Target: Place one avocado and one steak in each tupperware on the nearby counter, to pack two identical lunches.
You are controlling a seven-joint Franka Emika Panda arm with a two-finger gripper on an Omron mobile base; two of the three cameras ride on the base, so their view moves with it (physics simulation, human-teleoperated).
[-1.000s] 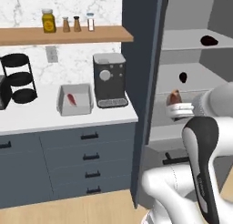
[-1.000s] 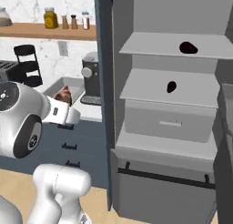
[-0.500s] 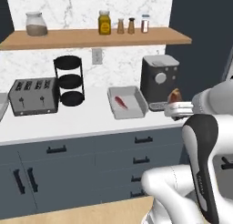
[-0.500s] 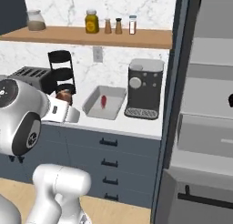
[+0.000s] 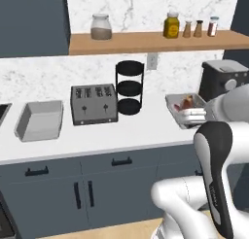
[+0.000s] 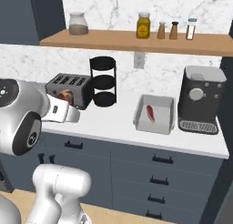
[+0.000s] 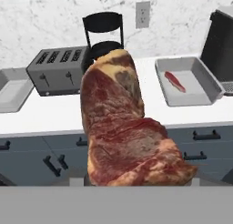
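White countertop runs along the marble wall, and the counter (image 6: 113, 125) sits over blue-grey drawer fronts with black bar handles. Closest to me is the held steak (image 7: 127, 132), a big marbled red-brown slab filling the middle of the hand view and standing up on end. The gripper (image 6: 66, 96) is closed around that piece, though its fingertips are hidden under the meat. From the right base camera the reddish lump peeks out just past the white hand, in front of the toaster (image 6: 68, 87).

A second steak (image 6: 150, 113), a small red strip, lies inside the right tupperware (image 6: 154, 126), which rests on the counter just left of the coffee machine (image 6: 200, 100). In the hand view the same strip lies toward the back left of that box.

The left tupperware (image 5: 40, 131) sits well apart, at the far left end of the counter beside the toaster, and looks bare inside.

Between the toaster and the right box stands a black three-tier rack (image 6: 103, 81), under a wall outlet (image 6: 139, 60). Above, a wooden shelf (image 6: 136, 40) carries a glass jar (image 6: 78, 23), a yellow jar (image 6: 143, 25) and three small shakers (image 6: 174, 30).
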